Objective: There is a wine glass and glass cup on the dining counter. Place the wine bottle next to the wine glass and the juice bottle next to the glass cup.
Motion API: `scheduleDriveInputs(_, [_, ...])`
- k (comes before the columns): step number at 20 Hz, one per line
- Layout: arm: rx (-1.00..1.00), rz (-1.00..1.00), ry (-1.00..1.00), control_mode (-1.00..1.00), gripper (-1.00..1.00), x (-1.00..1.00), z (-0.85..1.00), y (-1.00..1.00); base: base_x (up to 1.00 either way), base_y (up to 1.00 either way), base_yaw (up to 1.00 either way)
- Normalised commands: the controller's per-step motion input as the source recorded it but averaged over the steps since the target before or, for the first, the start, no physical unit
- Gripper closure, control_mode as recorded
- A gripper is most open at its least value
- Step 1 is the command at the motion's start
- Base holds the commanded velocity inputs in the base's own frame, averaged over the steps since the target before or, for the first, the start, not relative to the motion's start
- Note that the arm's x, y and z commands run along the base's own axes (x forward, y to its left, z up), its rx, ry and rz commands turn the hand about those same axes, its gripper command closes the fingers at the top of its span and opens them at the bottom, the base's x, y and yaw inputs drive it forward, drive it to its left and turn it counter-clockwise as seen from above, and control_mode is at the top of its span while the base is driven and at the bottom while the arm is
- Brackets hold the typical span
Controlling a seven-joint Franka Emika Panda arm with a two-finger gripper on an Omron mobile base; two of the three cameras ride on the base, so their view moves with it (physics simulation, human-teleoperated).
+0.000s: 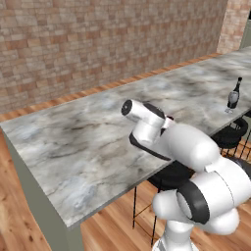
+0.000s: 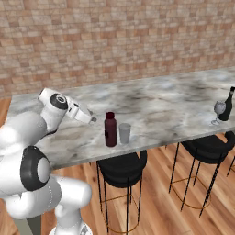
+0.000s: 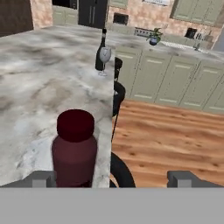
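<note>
Brick wall behind, marble counter (image 2: pixel 151 105) running across with black stools (image 2: pixel 121 167) under its near edge. I see the juice bottle (image 2: pixel 110 129) upright near the counter's front edge, glass cup (image 2: pixel 124 133) just beside it on its right. Wine bottle (image 2: pixel 226 105) and wine glass (image 2: pixel 219 110) stand together well apart, at the far right end. My gripper (image 3: pixel 111 178) is wide open, holding nothing, hovering just left of the juice bottle; one fingertip (image 3: pixel 41 178) sits beside its body.
</note>
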Motion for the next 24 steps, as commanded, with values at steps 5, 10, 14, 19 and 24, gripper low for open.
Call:
scheduleDriveInputs(5, [0.07, 0.23, 0.2, -1.0, -1.0, -0.43, 0.23, 0.0, 0.0, 0.0, 0.0])
scheduleDriveInputs(10, [0.06, 0.24, 0.2, -1.0, -1.0, -0.45, 0.22, 0.0, 0.0, 0.0, 0.0])
scheduleDriveInputs(14, [0.07, 0.29, 0.19, -1.0, -1.0, -0.43, 0.22, 0.0, 0.0, 0.0, 0.0])
scheduleDriveInputs(19, [0.11, 0.33, 0.19, -1.0, -1.0, -0.43, 0.19, 0.0, 0.0, 0.0, 0.0])
scheduleDriveInputs(24, [0.12, 0.33, 0.17, -1.0, -1.0, -0.45, 0.13, 0.0, 0.0, 0.0, 0.0])
